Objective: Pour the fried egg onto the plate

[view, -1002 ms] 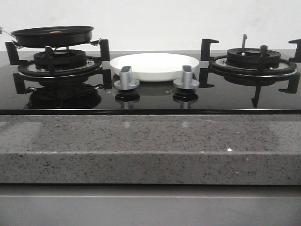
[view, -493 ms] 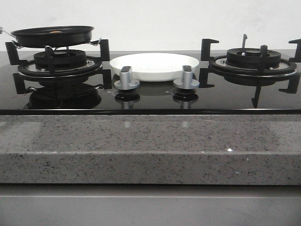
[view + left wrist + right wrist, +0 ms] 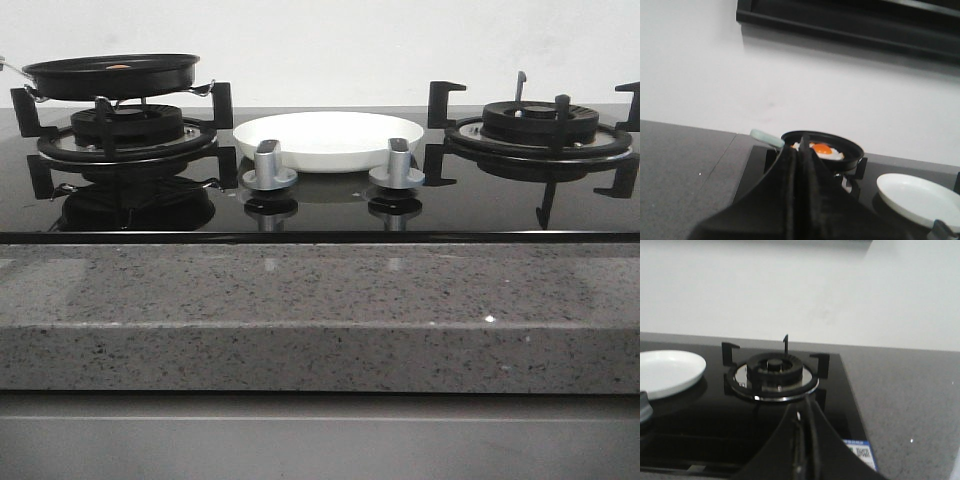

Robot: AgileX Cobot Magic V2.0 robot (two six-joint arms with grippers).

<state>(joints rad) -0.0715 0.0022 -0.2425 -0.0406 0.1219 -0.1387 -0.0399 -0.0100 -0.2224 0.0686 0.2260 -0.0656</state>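
Note:
The fried egg (image 3: 826,151) with its orange yolk lies in the black frying pan (image 3: 850,155), which sits on the left burner (image 3: 125,130); in the front view only the pan (image 3: 110,76) and a speck of yolk show. The pan's pale handle (image 3: 766,137) points away to the left. The white plate (image 3: 328,138) rests on the black glass hob between the burners, behind two knobs; it also shows in the left wrist view (image 3: 917,200) and the right wrist view (image 3: 667,371). My left gripper (image 3: 799,150) is shut and empty, short of the pan. My right gripper (image 3: 805,407) is shut and empty, short of the right burner (image 3: 775,372).
Two silver knobs (image 3: 268,168) (image 3: 397,165) stand in front of the plate. The right burner (image 3: 540,125) has tall black pan supports. A speckled grey stone counter (image 3: 320,310) runs along the front. A white wall stands behind the hob. Neither arm shows in the front view.

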